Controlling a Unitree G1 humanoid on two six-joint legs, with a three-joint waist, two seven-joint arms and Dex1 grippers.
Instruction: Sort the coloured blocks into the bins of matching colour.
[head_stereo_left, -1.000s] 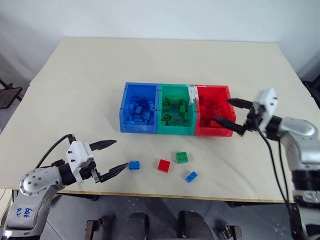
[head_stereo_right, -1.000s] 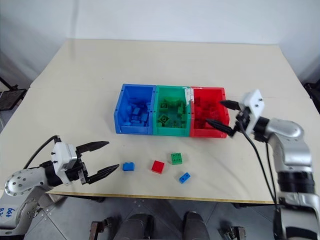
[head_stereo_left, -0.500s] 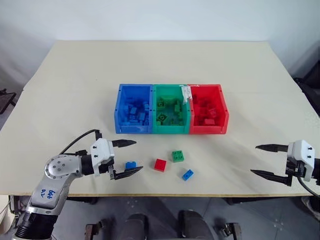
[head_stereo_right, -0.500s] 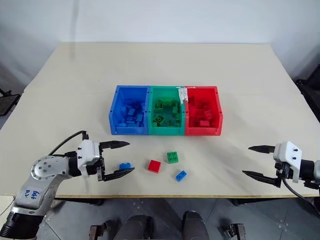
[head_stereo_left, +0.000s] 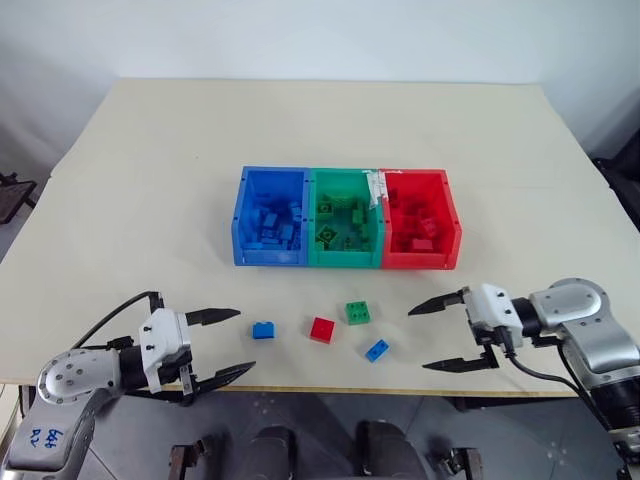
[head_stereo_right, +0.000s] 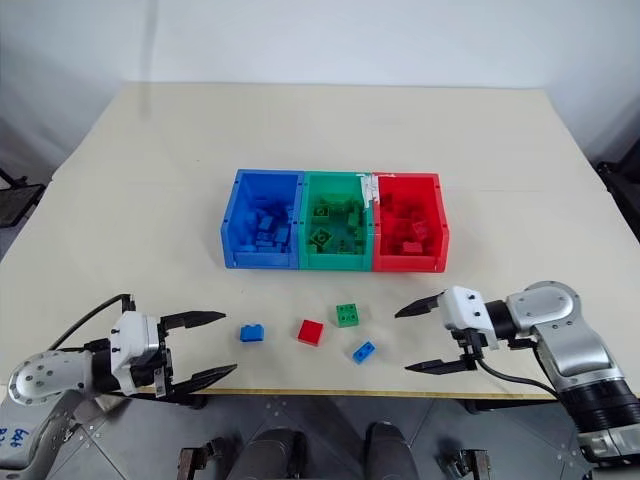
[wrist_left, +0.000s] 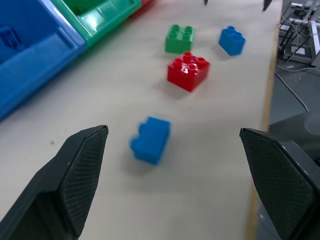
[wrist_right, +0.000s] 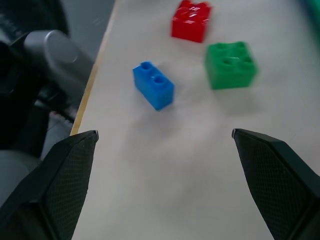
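Head views, left claw (head_stereo_left: 222, 345): held low over the near left edge of the surface (head_stereo_left: 150, 180), pointed toward the loose blocks, fingers spread wide, nothing gripped.
Head views, right claw (head_stereo_left: 445, 335): held low over the near right edge, pointed across toward the blocks, fingers spread wide, nothing gripped.
Head views, bins (head_stereo_left: 346, 260): blue, green and red joined in a row at mid-surface, each seen holding bricks of its own colour; a pale tape strip (head_stereo_left: 377, 186) is seen on the wall between green and red.
Head views, loose blocks: four are seen on the surface in front of the bins, between the two claws: left blue block (head_stereo_left: 264, 330), red block (head_stereo_left: 322, 329), green block (head_stereo_left: 358, 312), right blue block (head_stereo_left: 377, 350); none touches another.
Left wrist view: both dark fingers are set far apart, the left blue block lying beyond them, clear of both; the red, green and right blue blocks lie farther off.
Right wrist view: fingers wide apart, the right blue block nearest, the green and red ones beyond.
Change, right arm: one second ago its claw was raised at the red bin; now it is lowered near the right blue block.
Change, left arm: drawn slightly back from the left blue block.
Change, blocks: unmoved.
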